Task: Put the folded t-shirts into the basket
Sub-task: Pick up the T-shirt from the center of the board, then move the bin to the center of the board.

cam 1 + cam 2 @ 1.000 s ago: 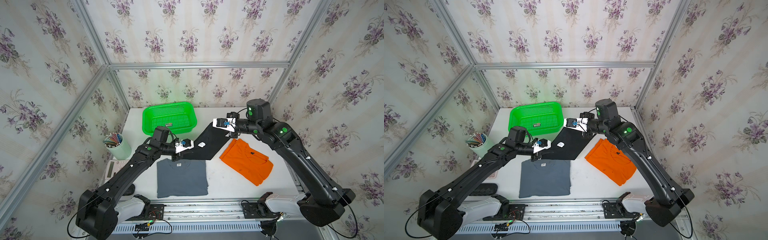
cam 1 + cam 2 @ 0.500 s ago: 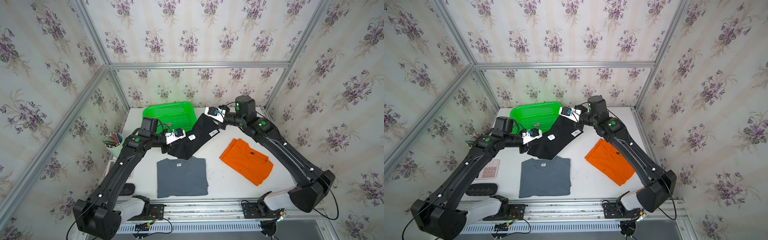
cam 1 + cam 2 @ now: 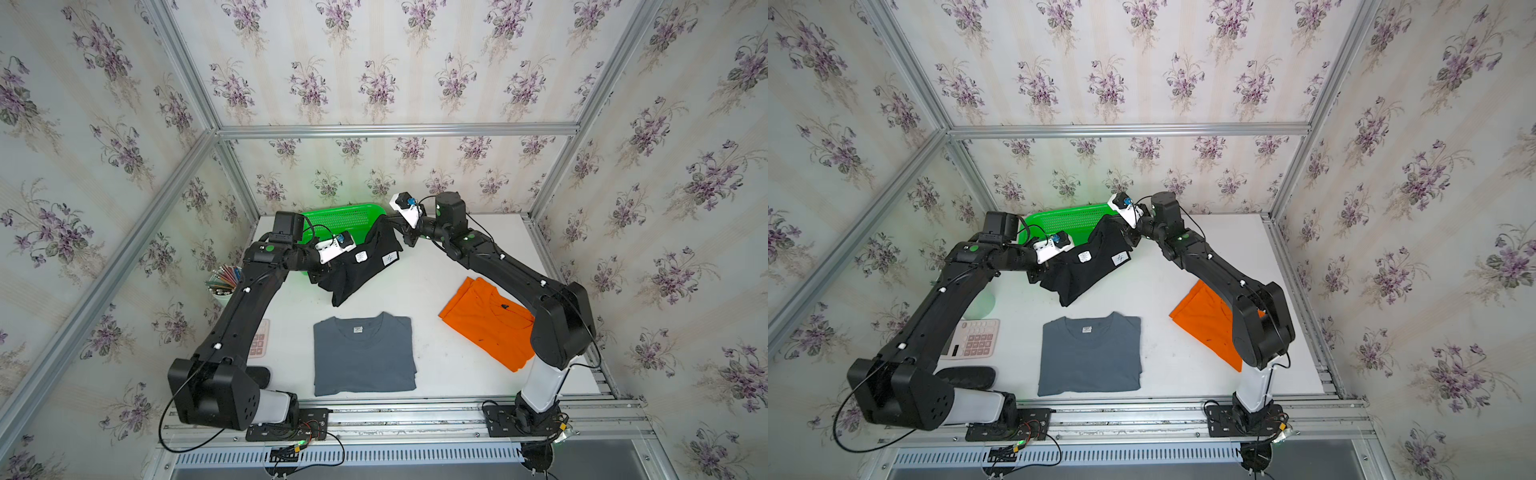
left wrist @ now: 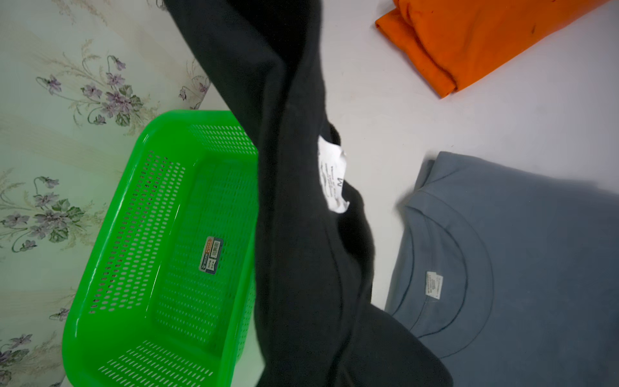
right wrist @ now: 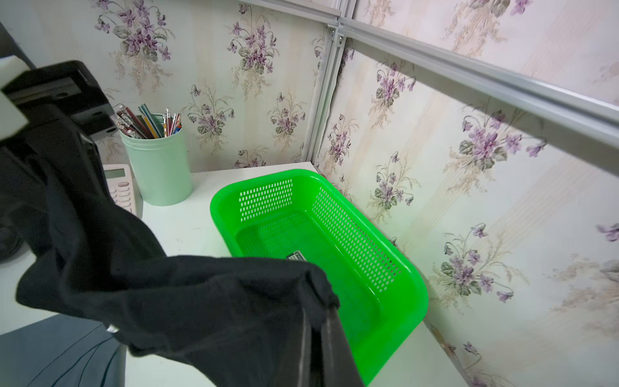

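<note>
Folds of the black shirt (image 3: 353, 279) bury the left gripper (image 3: 319, 275) and its fingers — beyond them, the basket's (image 3: 340, 216) near wall too; the sticker (image 4: 210, 254) print unreadable.

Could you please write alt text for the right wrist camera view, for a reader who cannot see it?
A black cloth t-shirt hangs sagging in the foreground, partly hiding a bright green perforated plastic basket on the white table, against floral wallpaper. Beyond the shirt stand a pale green cylindrical cup of pencils and a pink calculator.
</note>
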`<state>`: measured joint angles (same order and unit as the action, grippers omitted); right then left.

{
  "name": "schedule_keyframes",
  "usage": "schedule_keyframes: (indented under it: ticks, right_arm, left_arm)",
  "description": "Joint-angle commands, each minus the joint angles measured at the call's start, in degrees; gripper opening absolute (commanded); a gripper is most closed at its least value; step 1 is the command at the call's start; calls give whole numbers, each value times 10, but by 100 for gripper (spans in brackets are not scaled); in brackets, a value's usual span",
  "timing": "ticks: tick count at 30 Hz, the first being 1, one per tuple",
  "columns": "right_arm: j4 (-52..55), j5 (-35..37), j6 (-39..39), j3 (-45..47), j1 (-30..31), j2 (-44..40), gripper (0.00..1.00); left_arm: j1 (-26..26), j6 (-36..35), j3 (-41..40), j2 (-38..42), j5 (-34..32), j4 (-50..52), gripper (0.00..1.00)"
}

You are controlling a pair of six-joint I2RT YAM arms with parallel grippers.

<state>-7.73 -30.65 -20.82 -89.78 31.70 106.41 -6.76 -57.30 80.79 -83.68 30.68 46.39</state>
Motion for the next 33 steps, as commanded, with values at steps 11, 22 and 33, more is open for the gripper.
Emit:
schedule_keyframes:
  ticks: [11,22,33]
  right_arm:
    - [-9,126,207,-87,15,158,0]
    - [91,196,228,-119,6,236,0]
    - [107,226,216,8,-67,143,0]
  left_arm:
    - [27,3,121,-234,-64,-53,0]
    - [1,53,166,-355,-78,-76,0]
    - [-76,115,229,-419,2,-52,0]
